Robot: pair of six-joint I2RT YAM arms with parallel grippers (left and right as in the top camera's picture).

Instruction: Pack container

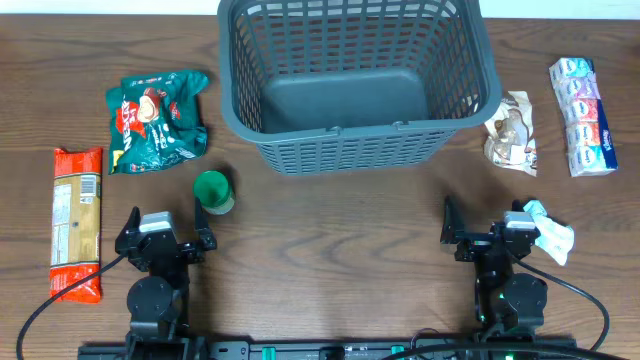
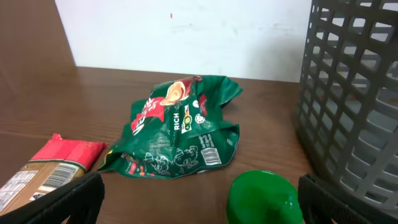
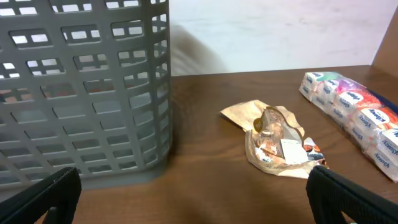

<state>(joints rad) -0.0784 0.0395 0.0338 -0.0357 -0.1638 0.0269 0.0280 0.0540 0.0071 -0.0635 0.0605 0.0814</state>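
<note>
The dark grey slotted basket stands at the back middle of the table, with nothing inside; it also shows in the left wrist view and the right wrist view. My left gripper is open and empty at the front left, just in front of a green cup that shows between its fingers in the left wrist view. My right gripper is open and empty at the front right, with bare table between its fingers.
A green snack bag and a red packet lie left. A beige snack pack, a tissue multipack and a small white-blue wrapper lie right.
</note>
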